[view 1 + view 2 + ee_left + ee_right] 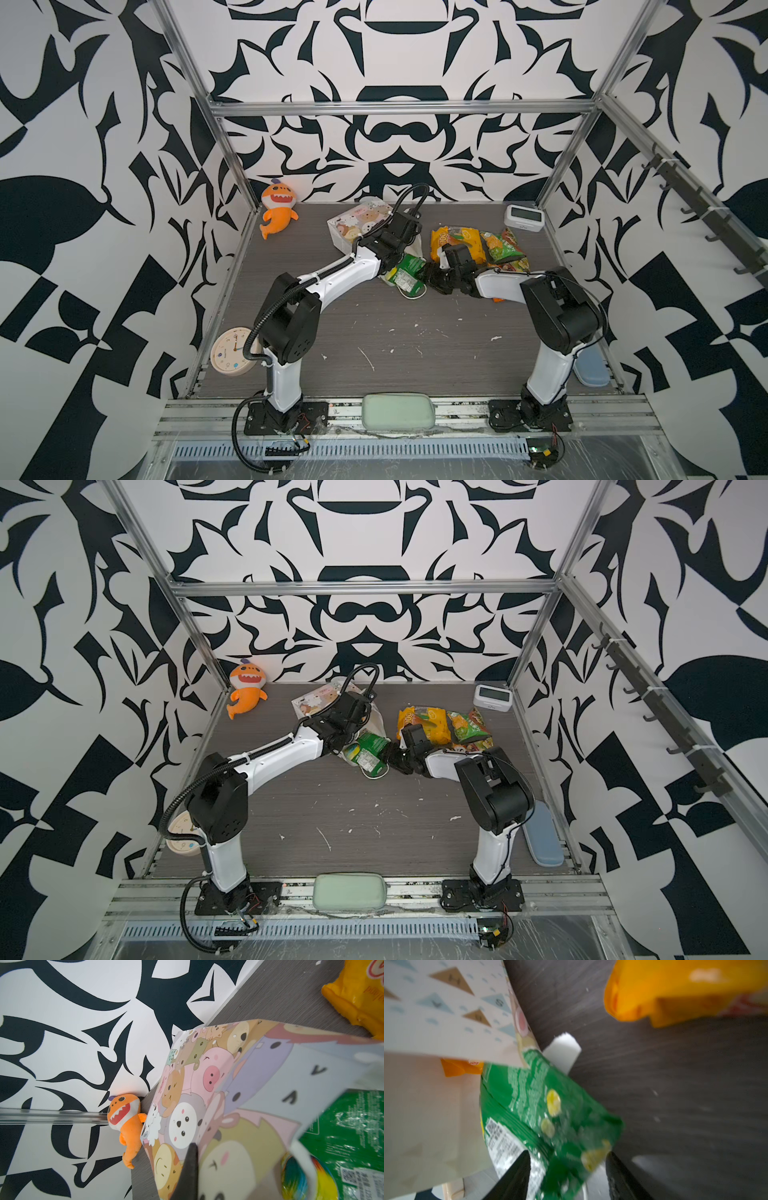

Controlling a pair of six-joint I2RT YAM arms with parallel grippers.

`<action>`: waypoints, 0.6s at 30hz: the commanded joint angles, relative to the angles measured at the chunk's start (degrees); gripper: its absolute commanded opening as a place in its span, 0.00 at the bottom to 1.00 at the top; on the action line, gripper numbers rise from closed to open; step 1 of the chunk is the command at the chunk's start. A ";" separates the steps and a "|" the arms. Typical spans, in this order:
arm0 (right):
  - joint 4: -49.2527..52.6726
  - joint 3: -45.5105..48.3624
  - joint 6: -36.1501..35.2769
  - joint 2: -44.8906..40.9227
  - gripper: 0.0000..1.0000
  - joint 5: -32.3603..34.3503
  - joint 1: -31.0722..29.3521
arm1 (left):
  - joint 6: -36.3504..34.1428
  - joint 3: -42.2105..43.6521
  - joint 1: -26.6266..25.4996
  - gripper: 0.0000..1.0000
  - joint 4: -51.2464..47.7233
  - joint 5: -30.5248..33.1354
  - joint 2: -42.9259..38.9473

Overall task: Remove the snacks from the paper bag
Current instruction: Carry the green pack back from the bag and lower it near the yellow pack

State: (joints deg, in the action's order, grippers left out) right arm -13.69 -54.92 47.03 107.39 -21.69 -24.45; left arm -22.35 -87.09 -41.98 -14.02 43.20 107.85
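The paper bag (357, 222) (316, 700) lies on its side at the back middle, its animal print filling the left wrist view (207, 1084). My left gripper (395, 245) (345, 725) is shut on the bag's wall near its mouth; one dark finger (191, 1167) shows. A green snack packet (405, 270) (368, 752) (550, 1105) sticks out of the mouth. My right gripper (424, 274) (569, 1155) is open, its fingers either side of that packet's end. An orange packet (460, 1067) lies inside the bag. Yellow (446, 243) and green-red snacks (503, 245) lie to the right.
An orange plush shark (278, 208) leans at the back left corner. A white digital clock (523, 217) stands back right. A round clock (232, 351) lies front left, a green pouch (398, 411) on the front rail, a blue case (590, 368) front right.
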 commanded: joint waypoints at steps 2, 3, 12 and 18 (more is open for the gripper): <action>-11.76 -2.78 1.55 1.33 0.46 -3.40 0.19 | 0.82 -1.07 0.05 0.05 1.45 0.09 -0.71; -12.60 -3.00 1.98 1.60 0.41 -3.54 0.27 | 0.82 -1.08 0.05 0.05 1.45 0.04 -0.72; -12.46 -3.98 3.53 -2.32 0.02 -3.51 -0.02 | 0.73 -1.33 -0.04 0.05 1.36 0.04 -0.29; -5.72 -3.43 2.30 -9.73 0.00 -1.73 0.01 | 0.73 -1.34 -0.04 0.05 1.54 0.04 -0.09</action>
State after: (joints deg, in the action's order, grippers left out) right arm -20.40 -56.62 50.61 102.78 -24.08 -24.36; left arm -22.35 -87.09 -41.98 -13.96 43.03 107.85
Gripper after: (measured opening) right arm 0.048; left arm 0.054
